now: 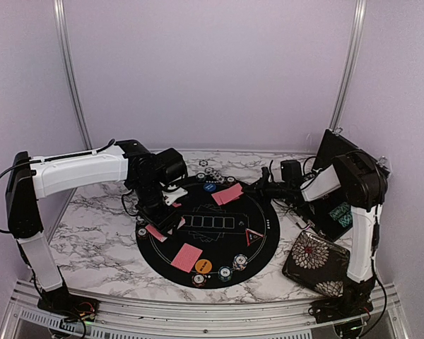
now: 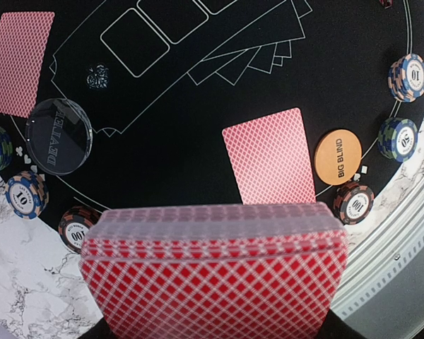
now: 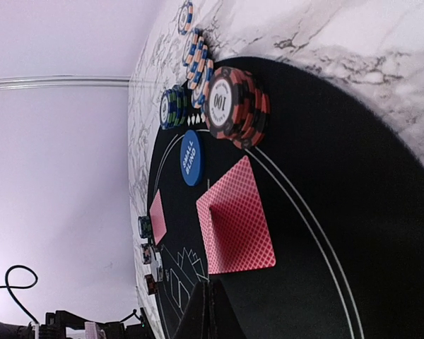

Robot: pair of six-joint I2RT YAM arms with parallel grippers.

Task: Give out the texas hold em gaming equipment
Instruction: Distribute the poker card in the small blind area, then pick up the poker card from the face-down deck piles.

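My left gripper is over the left part of the round black mat and is shut on a deck of red-backed cards, which hides its fingers. Below it lie a card, the orange BIG BLIND disc, a clear dealer disc and several chip stacks. My right gripper at the mat's far right is shut on one card seen edge-on, held just over a flat card. The blue SMALL BLIND disc and chip stacks lie beyond.
A floral square pouch lies on the marble table at the near right. A black case stands behind the right arm. A red-edged black triangle sits on the mat's right side. More chips line the mat's near rim.
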